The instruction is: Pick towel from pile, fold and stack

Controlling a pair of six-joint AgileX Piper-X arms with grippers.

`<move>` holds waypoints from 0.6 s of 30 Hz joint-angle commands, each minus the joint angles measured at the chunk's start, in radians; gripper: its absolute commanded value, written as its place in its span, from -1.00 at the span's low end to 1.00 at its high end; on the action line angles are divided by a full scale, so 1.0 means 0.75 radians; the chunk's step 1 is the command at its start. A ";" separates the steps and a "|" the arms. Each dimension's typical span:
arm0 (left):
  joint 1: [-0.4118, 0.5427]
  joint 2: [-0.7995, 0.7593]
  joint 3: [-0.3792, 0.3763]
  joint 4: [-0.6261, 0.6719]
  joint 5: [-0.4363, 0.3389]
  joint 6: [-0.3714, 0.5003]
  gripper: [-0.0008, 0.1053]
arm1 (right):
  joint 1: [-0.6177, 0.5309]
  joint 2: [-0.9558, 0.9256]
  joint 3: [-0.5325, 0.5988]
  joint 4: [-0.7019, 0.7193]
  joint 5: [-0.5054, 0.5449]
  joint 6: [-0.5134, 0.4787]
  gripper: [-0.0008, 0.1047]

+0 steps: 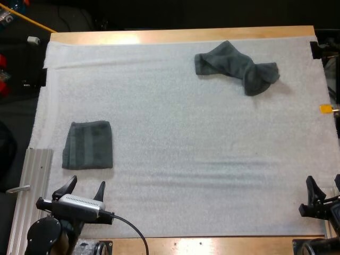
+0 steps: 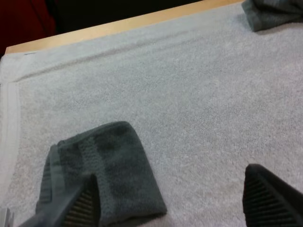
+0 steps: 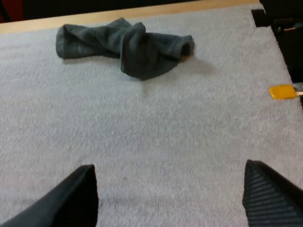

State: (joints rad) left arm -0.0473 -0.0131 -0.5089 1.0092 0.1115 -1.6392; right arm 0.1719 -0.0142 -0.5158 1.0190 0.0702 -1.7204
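Above the mat (image 1: pixel 186 133), left tool (image 1: pixel 86 184) and right tool (image 1: pixel 324 186) gape, apparently empty.

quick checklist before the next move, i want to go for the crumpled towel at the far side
1. Left claw open, holding nothing: ok.
2. Right claw open, holding nothing: ok.
3. Crumpled towel lies free on the mat, nothing on it: ok.
4. Bare mat between the right claw and the crumpled towel: ok.
5. Folded towel lies flat, apart from the left claw: ok.
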 commanded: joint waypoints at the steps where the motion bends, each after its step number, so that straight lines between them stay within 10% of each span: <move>1: 0.000 -0.181 -0.001 -0.030 -0.004 -0.002 0.18 | -0.008 -0.043 -0.012 -0.019 -0.007 -0.010 0.21; 18: 0.000 0.191 -0.203 -0.033 0.403 0.016 0.18 | -0.008 0.305 -0.263 -0.020 -0.451 -0.017 0.21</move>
State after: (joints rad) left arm -0.0473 0.1263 -0.6522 0.9919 0.3857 -1.6352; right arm 0.1719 0.2081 -0.7024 1.0109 -0.2377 -1.7211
